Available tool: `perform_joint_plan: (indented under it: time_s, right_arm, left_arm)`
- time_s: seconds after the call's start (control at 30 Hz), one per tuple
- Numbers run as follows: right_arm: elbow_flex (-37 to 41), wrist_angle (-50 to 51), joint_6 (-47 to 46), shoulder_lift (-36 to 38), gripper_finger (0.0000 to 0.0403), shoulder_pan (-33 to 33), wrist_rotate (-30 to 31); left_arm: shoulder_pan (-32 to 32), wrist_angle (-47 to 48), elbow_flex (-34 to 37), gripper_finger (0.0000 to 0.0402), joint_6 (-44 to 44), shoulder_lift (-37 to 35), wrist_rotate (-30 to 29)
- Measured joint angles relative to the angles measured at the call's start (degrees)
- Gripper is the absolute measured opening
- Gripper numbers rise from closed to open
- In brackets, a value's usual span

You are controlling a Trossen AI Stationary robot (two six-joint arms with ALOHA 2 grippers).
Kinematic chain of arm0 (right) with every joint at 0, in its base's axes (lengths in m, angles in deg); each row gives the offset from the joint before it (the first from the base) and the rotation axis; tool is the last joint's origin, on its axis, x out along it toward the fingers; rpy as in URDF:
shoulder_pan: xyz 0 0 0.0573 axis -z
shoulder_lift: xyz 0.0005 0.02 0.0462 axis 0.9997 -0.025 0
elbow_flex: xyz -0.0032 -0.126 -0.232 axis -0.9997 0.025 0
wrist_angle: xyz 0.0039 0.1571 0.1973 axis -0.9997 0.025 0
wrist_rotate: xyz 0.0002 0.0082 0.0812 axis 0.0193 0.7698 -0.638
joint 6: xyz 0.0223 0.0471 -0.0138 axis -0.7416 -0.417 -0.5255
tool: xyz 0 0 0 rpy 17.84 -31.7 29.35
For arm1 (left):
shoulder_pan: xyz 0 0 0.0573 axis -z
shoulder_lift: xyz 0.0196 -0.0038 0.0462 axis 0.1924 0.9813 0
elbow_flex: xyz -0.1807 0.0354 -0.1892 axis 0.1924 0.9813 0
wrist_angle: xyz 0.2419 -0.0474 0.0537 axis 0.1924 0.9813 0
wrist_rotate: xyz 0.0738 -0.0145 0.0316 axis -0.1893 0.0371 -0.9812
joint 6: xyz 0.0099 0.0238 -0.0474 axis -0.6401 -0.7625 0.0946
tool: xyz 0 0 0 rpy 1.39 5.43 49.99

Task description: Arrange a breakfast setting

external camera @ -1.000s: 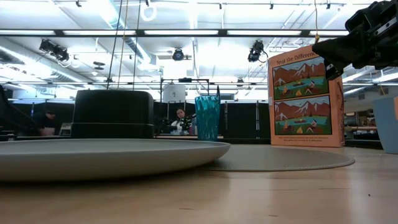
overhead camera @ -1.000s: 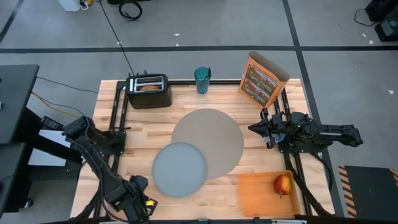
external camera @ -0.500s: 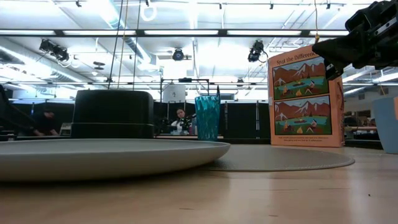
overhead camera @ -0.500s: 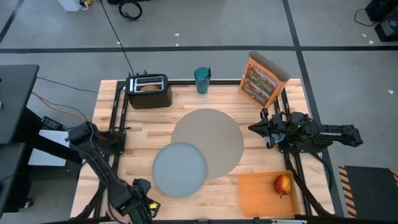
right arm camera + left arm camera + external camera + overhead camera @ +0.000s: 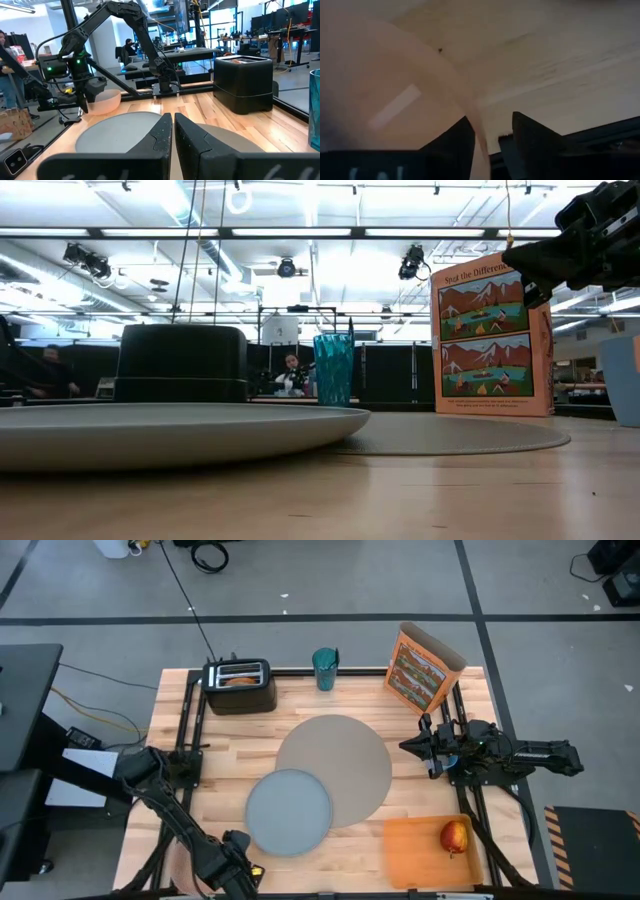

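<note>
Pink bowl (image 5: pixel 103 101) sits at the near-left corner of the worktop (image 5: pixel 240 736), and we see the left claw (image 5: pixel 490 142) right at its rim, fingers (image 5: pixel 532 135) straddling the translucent wall; whether they pinch it we cannot tell. Beside it lies the grey-blue plate (image 5: pixel 288 811), its edge overlapping the tan mat (image 5: pixel 340 765). At the far edge stand the toaster (image 5: pixel 239 685), the blue cup (image 5: pixel 325 668) and the cereal box (image 5: pixel 424 670). An apple (image 5: pixel 454 836) rests on the orange tray (image 5: pixel 415 852). Over on the right side, the right claw (image 5: pixel 408 746) waits, fingers pressed together and empty.
</note>
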Motion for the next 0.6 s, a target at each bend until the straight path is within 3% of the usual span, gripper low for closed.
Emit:
perform_joint_plan:
  time_s: [0.27, 0.6]
  right_arm:
    - [0.0, -0.1, 0.0, 0.0, 0.0027, 0.0, 0.0]
    - [0.0, 0.0, 0.0, 0.0, 0.0027, 0.0, 0.0]
  left_arm:
    - [-0.3, 0.1, 0.0, 0.002, -0.3, 0.0, 3.0]
    - [-0.7, 5.8, -4.1, 0.0014, -3.3, -2.8, 2.7]
